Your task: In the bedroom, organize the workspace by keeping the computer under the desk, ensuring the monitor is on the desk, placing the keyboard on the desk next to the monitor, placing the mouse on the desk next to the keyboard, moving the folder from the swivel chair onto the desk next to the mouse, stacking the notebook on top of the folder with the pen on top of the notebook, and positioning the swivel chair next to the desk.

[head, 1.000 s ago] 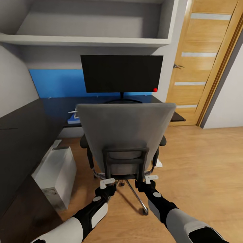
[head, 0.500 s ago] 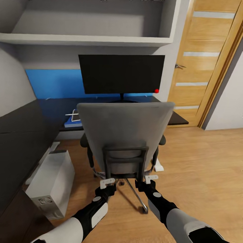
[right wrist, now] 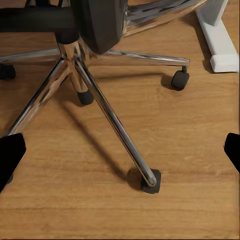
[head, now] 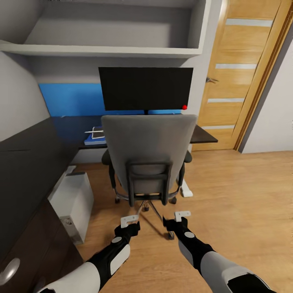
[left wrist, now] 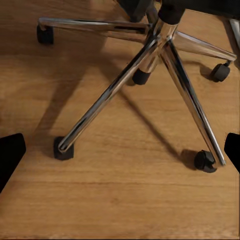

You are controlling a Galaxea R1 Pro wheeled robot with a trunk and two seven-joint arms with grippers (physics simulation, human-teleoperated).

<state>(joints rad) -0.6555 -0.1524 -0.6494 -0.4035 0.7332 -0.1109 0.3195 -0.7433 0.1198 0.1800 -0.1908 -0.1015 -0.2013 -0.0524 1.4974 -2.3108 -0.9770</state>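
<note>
The swivel chair [head: 148,148] stands with its grey back toward me, tucked against the black desk [head: 61,128]. The monitor [head: 145,88] is upright on the desk behind it. On the desk left of the chair lies the blue folder [head: 92,142] with the pale notebook [head: 96,134] on top. The pale computer [head: 72,198] sits on the floor under the desk's left wing. Keyboard and mouse are hidden behind the chair back, and the pen is too small to make out. My left gripper [head: 130,221] [left wrist: 120,152] and right gripper [head: 182,214] [right wrist: 120,150] hang open and empty over the floor, just short of the chrome base [left wrist: 150,55] [right wrist: 75,55].
The dark drawer unit [head: 24,260] with a round knob is close at my left. The desk's white leg [head: 185,189] [right wrist: 217,40] stands right of the chair. A wooden door [head: 238,73] is at the back right, with open wooden floor [head: 240,203] on that side.
I have backed away from the chair; my grippers were against its lower back frame and now stand apart from it. The view has shifted slightly.
</note>
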